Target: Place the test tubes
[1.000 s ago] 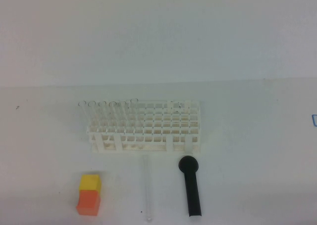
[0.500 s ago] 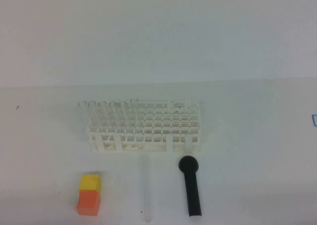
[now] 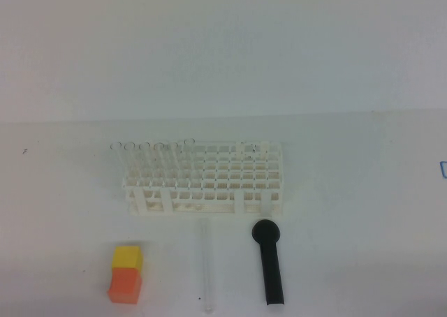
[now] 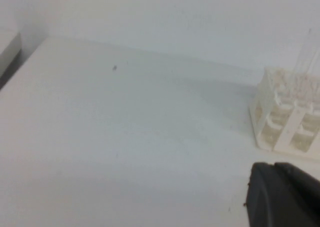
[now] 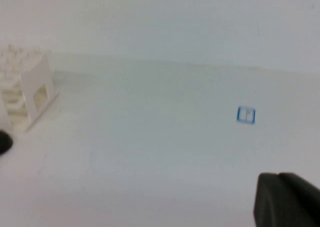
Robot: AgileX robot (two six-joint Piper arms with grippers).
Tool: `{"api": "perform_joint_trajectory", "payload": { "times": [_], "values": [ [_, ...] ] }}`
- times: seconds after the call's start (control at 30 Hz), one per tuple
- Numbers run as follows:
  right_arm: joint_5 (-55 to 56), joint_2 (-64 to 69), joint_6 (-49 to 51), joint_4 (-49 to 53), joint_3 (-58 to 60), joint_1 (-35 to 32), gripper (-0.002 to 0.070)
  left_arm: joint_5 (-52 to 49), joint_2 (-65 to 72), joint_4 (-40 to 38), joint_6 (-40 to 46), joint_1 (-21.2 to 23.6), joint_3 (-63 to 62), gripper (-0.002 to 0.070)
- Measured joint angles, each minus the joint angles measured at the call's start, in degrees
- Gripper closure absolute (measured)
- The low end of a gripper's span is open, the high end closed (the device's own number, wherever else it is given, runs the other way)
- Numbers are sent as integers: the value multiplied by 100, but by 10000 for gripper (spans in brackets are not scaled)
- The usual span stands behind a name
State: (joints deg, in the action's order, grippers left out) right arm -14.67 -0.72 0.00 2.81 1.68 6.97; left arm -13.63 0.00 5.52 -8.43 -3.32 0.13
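White table [image 3: 363, 191], white tube rack [image 3: 206, 181] at its middle, on the robot's side a yellow-and-orange block [image 3: 126, 274], a clear test tube [image 3: 207, 264] lying flat, a black round-headed tool [image 3: 269, 261]

The clear, glassy test tube [image 3: 207, 264] lies on a smooth matt white counter [image 3: 349, 191] by the white plastic rack [image 3: 204, 181], with the matt black left hand [image 4: 285, 194] and right hand [image 5: 287, 199] well off to its two sides.
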Motion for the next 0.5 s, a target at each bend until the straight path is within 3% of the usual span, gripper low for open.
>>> {"api": "perform_joint_trajectory", "payload": {
  "times": [0.23, 0.5],
  "values": [
    [1773, 0, 0, 0, 0, 0, 678, 1729, 0, 50, 0, 0, -13, 676],
    [3135, 0, 0, 0, 0, 0, 678, 1811, 0, 50, 0, 0, -10, 676]
  ]
}}
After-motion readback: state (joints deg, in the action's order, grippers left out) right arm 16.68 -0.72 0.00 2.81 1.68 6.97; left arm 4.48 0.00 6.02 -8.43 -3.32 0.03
